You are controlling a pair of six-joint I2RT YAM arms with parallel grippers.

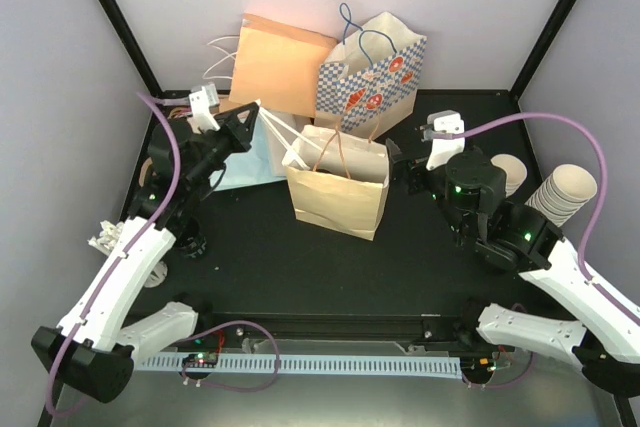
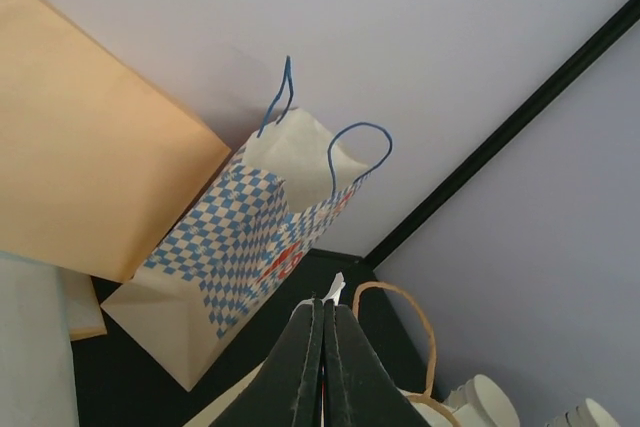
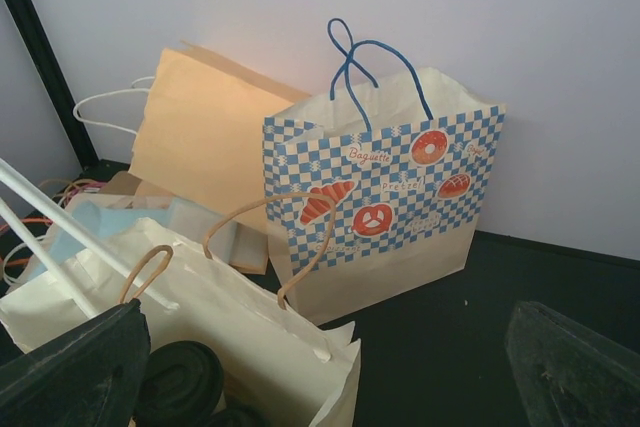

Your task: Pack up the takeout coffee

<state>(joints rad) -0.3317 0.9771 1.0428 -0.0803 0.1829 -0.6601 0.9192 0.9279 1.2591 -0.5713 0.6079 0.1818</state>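
Observation:
A black round lid (image 3: 180, 382) shows inside the open cream paper bag (image 1: 338, 197), with a second dark round shape beside it; any cup under them is hidden. The bag also shows in the right wrist view (image 3: 250, 332). My right gripper (image 1: 405, 172) is open and empty just right of the bag's mouth, its fingers wide apart in the right wrist view (image 3: 320, 387). My left gripper (image 1: 257, 119) is behind the bag's left side. Its fingers are pressed together on the ends of two thin white straws (image 2: 335, 290), which slant down into the bag.
A blue-checked bakery bag (image 1: 375, 72) and a flat orange-tan bag (image 1: 280, 62) stand against the back wall. A light-blue bag (image 1: 245, 167) lies at the left. Stacked lidless cream cups (image 1: 565, 192) sit at the right, with another cup (image 1: 512, 172) beside them.

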